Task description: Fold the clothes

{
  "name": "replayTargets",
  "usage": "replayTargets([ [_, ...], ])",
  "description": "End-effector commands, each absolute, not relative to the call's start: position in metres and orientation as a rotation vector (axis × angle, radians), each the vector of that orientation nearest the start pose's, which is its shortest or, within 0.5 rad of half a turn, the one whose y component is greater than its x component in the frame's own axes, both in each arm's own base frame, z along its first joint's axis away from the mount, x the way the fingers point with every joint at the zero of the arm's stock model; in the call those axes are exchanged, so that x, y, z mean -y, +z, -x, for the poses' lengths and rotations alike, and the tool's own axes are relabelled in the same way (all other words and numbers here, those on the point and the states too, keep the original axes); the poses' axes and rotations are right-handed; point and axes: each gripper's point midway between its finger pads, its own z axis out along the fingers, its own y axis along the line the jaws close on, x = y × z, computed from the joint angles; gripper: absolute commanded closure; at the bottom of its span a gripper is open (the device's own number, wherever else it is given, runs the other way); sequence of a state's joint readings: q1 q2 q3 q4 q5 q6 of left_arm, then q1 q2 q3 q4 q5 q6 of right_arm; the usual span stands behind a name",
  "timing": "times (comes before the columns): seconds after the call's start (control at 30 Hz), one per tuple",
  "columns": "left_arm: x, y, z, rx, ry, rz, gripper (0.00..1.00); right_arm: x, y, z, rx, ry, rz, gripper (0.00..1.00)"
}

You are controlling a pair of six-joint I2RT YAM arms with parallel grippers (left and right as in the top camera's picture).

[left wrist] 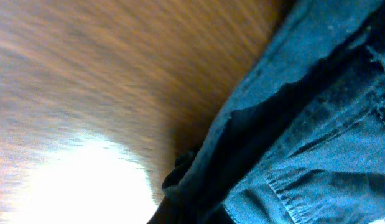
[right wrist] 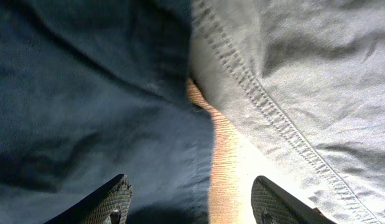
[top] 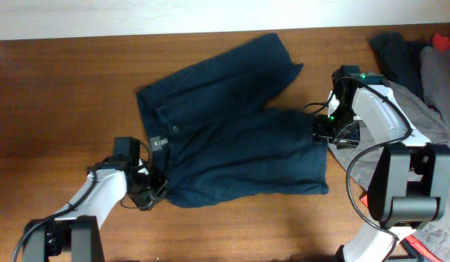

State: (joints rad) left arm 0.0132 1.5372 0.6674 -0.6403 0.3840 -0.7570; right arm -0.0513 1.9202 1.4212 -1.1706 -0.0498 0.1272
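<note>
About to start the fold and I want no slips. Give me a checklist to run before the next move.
1. Shorts spread flat on table: ok.
2. Left gripper shut at waistband corner: ok.
3. Cloth caught in it: cannot tell, wrist view blurred.
4. Right gripper gripping leg hem: not ok, jaws open.
5. Pale seamed cloth clear of right gripper: cannot tell.

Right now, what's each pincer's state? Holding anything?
Left pincer: closed on the waistband edge of the shorts.
Right pincer: open, holding nothing, above the shorts' leg hem.
</note>
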Motion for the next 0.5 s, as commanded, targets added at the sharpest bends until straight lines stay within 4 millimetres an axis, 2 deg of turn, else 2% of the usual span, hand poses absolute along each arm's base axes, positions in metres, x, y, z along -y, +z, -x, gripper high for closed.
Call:
replayTargets([
  [0.0,0.018,0.009,-0.248,-2.813,-0.458,1.18,0.96,0.002,0.058,-0.328,-3.239,0.127,-0.3,0.33],
  [0.03,0.01,0.017,-0.257,-2.774,-0.446,1.171,0.96,-0.002,0.06,-0.324,-3.256,0.156,-0.305,0.33],
  [0.07,0.003,0.027,-0.266,-2.729,-0.451,1.165,0.96,-0.014,0.064,-0.308,-3.323,0.266,-0.327,0.33],
  [0.13,0.002,0.031,-0.27,-2.712,-0.454,1.159,0.94,-0.032,0.07,-0.282,-3.42,0.406,-0.358,0.34],
  [0.27,0.002,0.031,-0.271,-2.707,-0.455,1.157,0.94,-0.058,0.069,-0.263,-3.475,0.579,-0.361,0.34],
  [0.4,-0.001,0.032,-0.275,-2.69,-0.439,1.148,0.9,-0.083,0.058,-0.238,-3.558,0.598,-0.261,0.36],
  [0.47,-0.004,0.031,-0.276,-2.684,-0.422,1.146,0.88,-0.091,0.049,-0.227,-3.589,0.561,-0.281,0.38],
])
